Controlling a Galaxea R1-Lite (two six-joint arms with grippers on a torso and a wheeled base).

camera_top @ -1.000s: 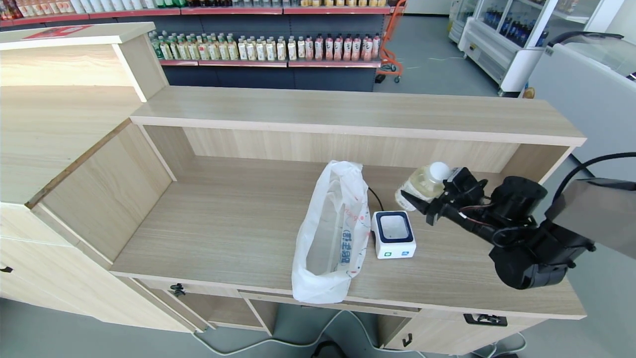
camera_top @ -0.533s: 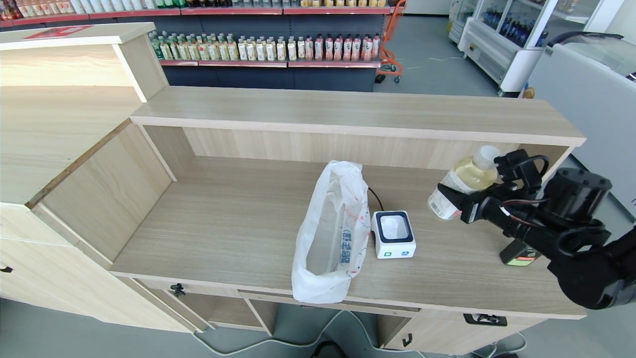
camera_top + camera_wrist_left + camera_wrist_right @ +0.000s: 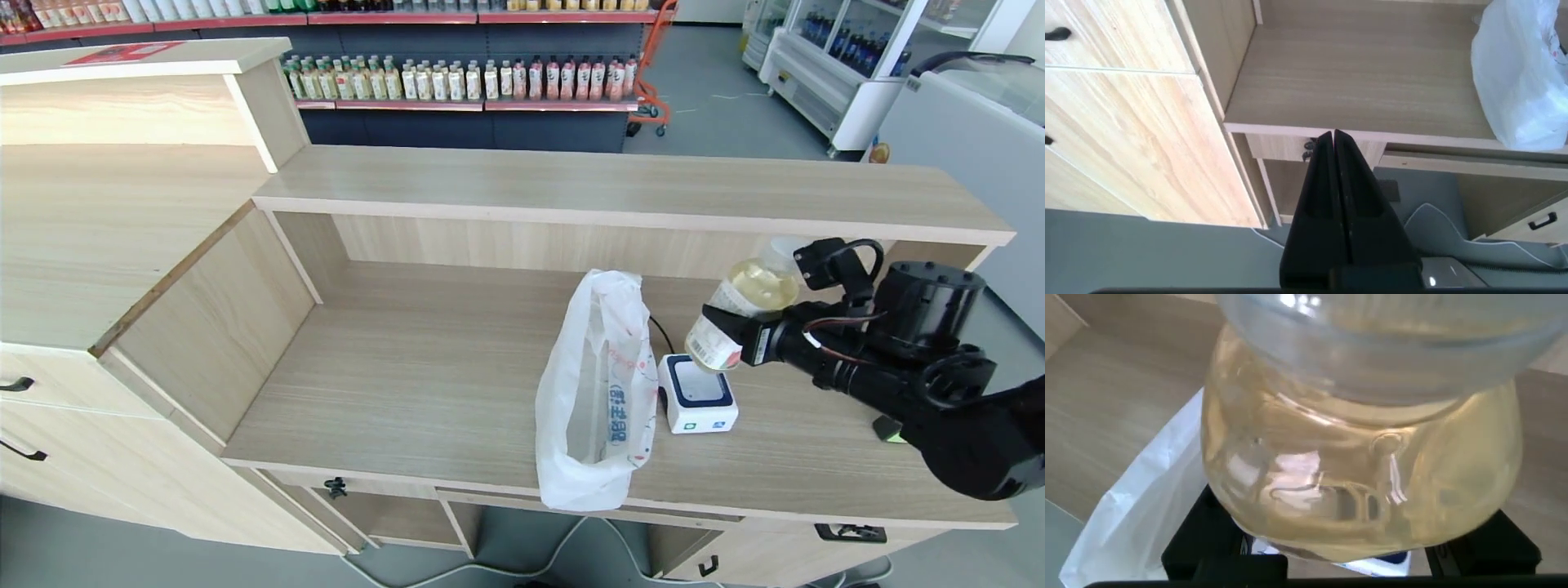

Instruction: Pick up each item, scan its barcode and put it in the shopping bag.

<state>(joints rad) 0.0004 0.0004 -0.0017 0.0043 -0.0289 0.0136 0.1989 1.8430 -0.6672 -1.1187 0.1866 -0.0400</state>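
step: scan | right gripper [image 3: 727,328] clamped on bottle [image 3: 747,294], above scanner [image 3: 698,396] | bagging pending (shopping bag [image 3: 600,392] looks empty) | left gripper [image 3: 1333,139] fingers together

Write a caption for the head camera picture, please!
Right pincer holds a bottle of yellow drink over the scanner, beside the white shopping bag on the wooden counter.

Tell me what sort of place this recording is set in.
Most likely a convenience store checkout: shelves of bottled drinks and glass-door coolers stand behind a wooden counter carrying a barcode scanner and a shopping bag, with the right hand holding a drink bottle above the scanner.
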